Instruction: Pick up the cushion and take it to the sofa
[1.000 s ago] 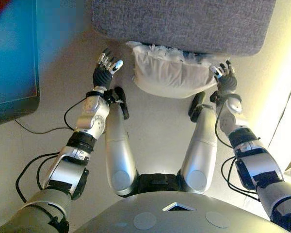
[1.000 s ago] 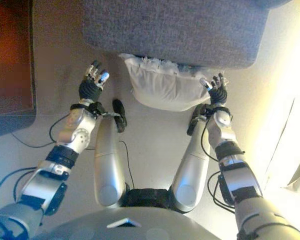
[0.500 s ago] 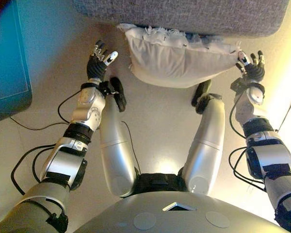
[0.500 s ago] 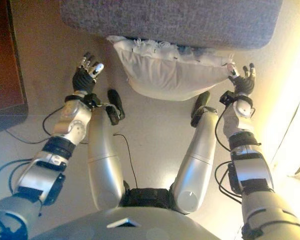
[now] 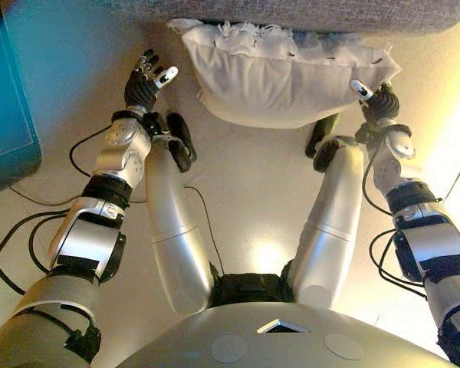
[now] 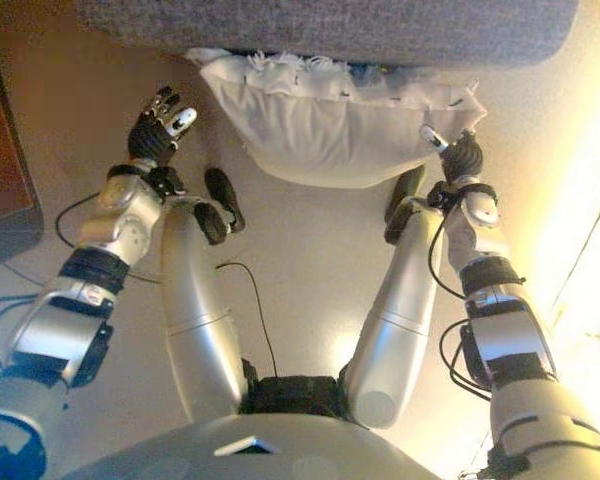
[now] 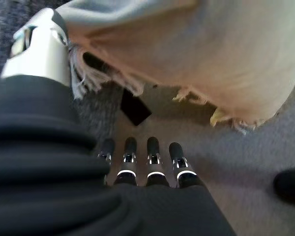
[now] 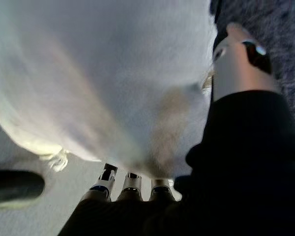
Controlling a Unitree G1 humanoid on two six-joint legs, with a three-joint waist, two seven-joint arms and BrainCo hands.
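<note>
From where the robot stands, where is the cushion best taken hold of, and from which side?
By its two short ends, one hand from each side. The cushion lies wide across against the sofa, bulky and soft. The right hand is at its right end; the left hand is open, apart from its left end.

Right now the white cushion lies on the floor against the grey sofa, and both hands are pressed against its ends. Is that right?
Not quite. Only the right hand is against the cushion. The left hand is open and apart from it, as the left eye view shows. The cushion does lie against the sofa.
</note>
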